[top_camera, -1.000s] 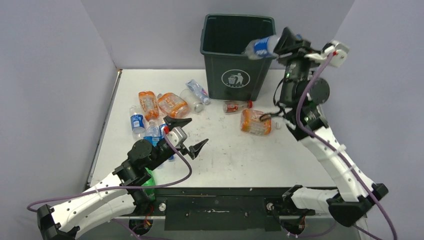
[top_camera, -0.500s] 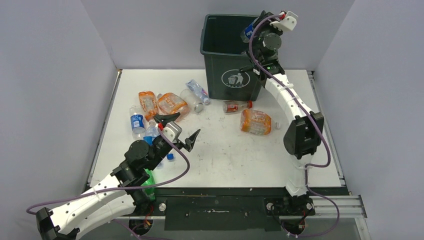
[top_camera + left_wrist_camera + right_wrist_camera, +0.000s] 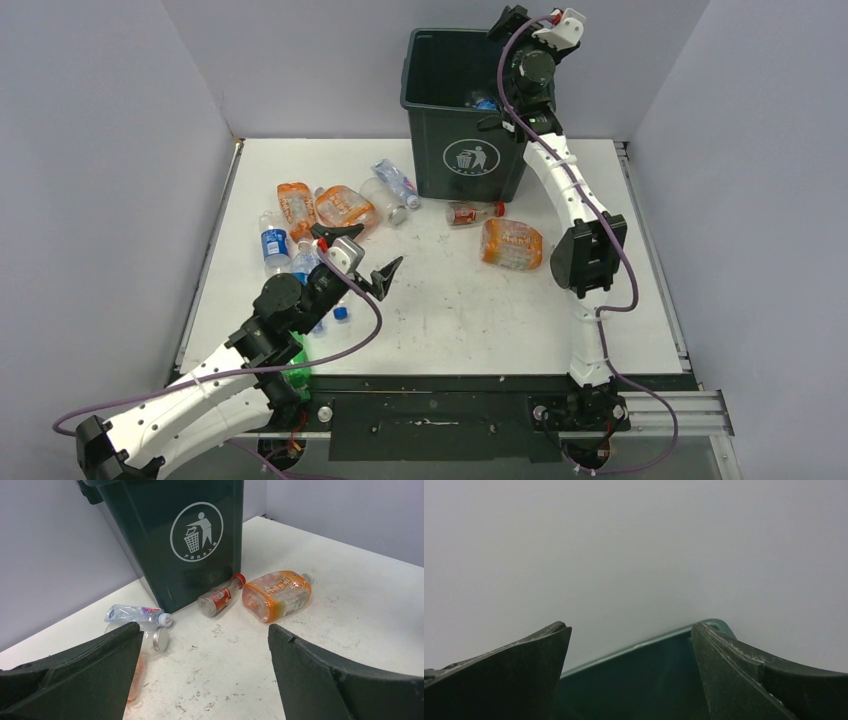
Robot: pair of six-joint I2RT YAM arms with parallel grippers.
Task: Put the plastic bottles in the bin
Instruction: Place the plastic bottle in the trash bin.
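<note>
Worktop (image 3: 450,310): white, scuffed. The bin (image 3: 430,130) stands upright at its far middle, logo facing near.

Right arm (image 3: 580,250) reaches up over the bin's far right rim. We see the right jaws spread wide in the wrist view with nothing between them, bin rim below. Left arm (image 3: 200,390) sits low at near left. The left jaws are also spread wide and empty, above the worktop beside the left cluster.

Plastic bottles:
- One blue-capped bottle (image 3: 483,103) shows inside the bin.
- An orange bottle (image 3: 512,245) lies near-right of the bin, and a small red-capped bottle (image 3: 472,212) lies at the bin's foot.
- The left cluster has two orange bottles (image 3: 345,208), clear ones (image 3: 395,182) and blue-labelled ones (image 3: 272,243).
- A green bottle (image 3: 298,360) is by the left arm.
- A blue-capped bottle lies near it.
</note>
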